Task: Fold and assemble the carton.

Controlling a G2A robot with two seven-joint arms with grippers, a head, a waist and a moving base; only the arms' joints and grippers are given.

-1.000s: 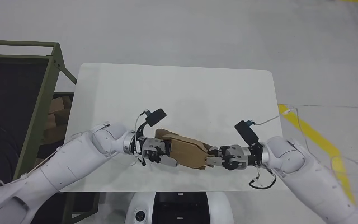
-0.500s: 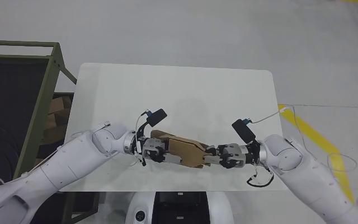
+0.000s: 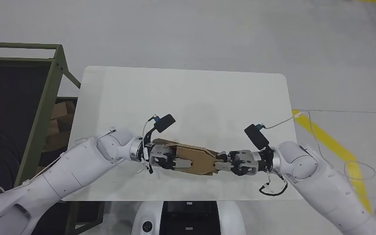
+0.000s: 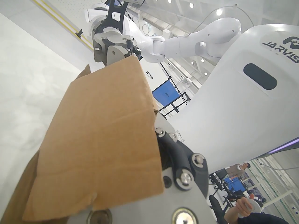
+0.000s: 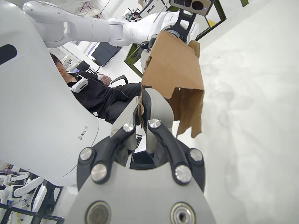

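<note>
at the front edge of the counter point(image 3: 188, 100), the right tool point(image 3: 223, 165) pinches a flap of the carton point(image 3: 197, 161); the left tool point(image 3: 175, 161) seemingly clamps the other end. hold firm, square panels evenly.

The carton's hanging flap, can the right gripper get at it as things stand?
Probably not yet: the right gripper is shut on the carton right beside that flap, so it would have to let go first.
</note>
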